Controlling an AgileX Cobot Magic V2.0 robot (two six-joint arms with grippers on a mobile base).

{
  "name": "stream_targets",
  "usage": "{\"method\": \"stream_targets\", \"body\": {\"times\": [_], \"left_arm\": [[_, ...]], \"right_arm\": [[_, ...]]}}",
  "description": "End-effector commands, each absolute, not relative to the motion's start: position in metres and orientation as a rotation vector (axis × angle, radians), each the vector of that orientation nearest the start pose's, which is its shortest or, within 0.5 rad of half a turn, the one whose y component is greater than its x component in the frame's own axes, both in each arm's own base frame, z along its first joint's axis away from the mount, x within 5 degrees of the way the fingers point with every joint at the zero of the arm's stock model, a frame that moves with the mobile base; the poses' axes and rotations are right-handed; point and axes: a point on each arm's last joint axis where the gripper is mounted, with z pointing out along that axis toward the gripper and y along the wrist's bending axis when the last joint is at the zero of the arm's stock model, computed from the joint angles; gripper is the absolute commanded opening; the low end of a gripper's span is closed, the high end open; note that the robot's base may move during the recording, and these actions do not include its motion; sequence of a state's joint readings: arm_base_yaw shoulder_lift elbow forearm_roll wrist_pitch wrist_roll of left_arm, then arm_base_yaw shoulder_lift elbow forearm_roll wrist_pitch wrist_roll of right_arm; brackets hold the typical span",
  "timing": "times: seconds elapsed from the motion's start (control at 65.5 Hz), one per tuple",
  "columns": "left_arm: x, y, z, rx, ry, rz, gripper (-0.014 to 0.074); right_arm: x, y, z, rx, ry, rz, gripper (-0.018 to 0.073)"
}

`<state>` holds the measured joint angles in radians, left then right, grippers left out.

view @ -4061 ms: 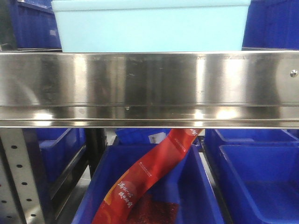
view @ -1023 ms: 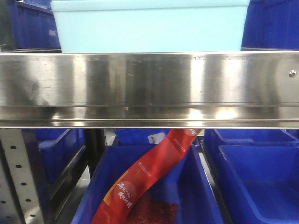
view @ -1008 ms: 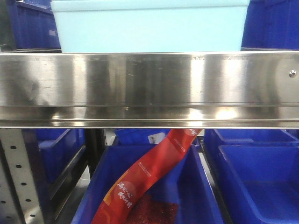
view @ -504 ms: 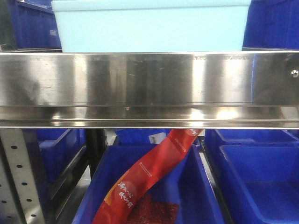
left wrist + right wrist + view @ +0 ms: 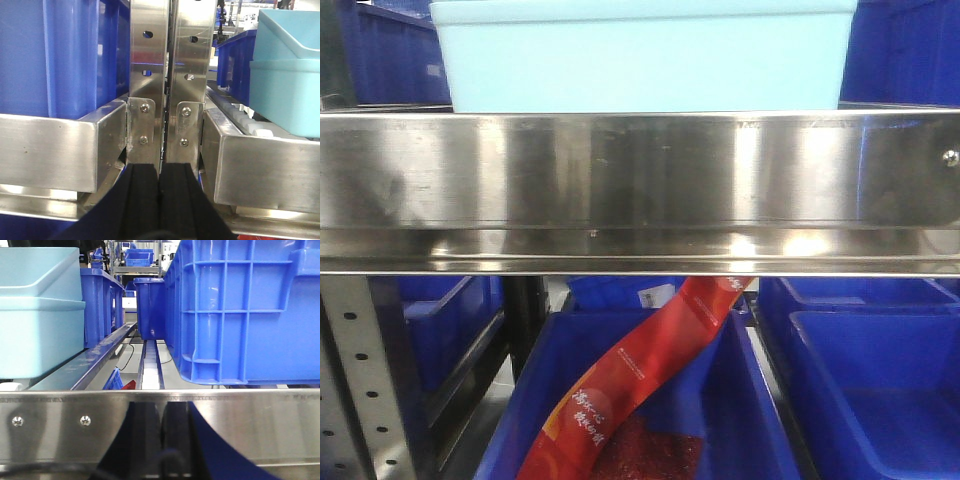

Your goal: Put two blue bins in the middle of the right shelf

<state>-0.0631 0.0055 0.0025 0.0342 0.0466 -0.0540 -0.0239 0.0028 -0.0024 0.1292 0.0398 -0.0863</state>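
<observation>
Your landmark is the broad, shiny stainless-steel front rail (image 5: 640,185) of the shelf tier, which runs the full width of the front view. Directly above and behind that rail sits a large pale sky-blue rectangular plastic bin (image 5: 642,55) with smooth sides, resting on the tier. Two pale bins can be made out, one stacked in the other. Dark royal-blue plastic bins (image 5: 380,50) stand behind it on both sides.

Below the rail you see a dark blue open bin (image 5: 720,400) holding a long red printed packet (image 5: 640,375) that leans up towards the rail's underside. A second dark blue open bin (image 5: 875,385) is just beside it, to its right. A perforated steel upright (image 5: 360,380) stands under the rail's left end.

In the left wrist view, your left gripper (image 5: 160,187) has its two black fingers pressed together with nothing between them, pointed at the paired steel uprights (image 5: 172,75) where two rails meet. The pale bins sit beyond the right-hand rail, a dark blue bin (image 5: 65,55) beyond the left-hand one.

In the right wrist view, your right gripper (image 5: 161,440) appears as a dark shape with fingers closed together, empty, at the rail (image 5: 240,425). Beyond the rail the pale bins are at the left and a ribbed dark blue crate (image 5: 245,310) at the right.
</observation>
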Motion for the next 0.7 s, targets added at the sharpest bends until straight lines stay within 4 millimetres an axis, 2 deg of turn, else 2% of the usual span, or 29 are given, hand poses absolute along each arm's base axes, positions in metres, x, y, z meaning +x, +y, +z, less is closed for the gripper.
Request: {"method": "stream_targets", "body": {"times": [0.0,0.687], "left_arm": [[0.0562,-0.0039,0.2107,0.033,1.511,-0.076,-0.0111],[0.0562,-0.0039,0.2107,0.033,1.511,-0.076,-0.0111]], "right_arm": [[0.0562,-0.0014,0.2119,0.052,1.497,0.012,-0.0162],[0.0562,-0.0014,0.2119,0.052,1.497,0.012,-0.0162]]}}
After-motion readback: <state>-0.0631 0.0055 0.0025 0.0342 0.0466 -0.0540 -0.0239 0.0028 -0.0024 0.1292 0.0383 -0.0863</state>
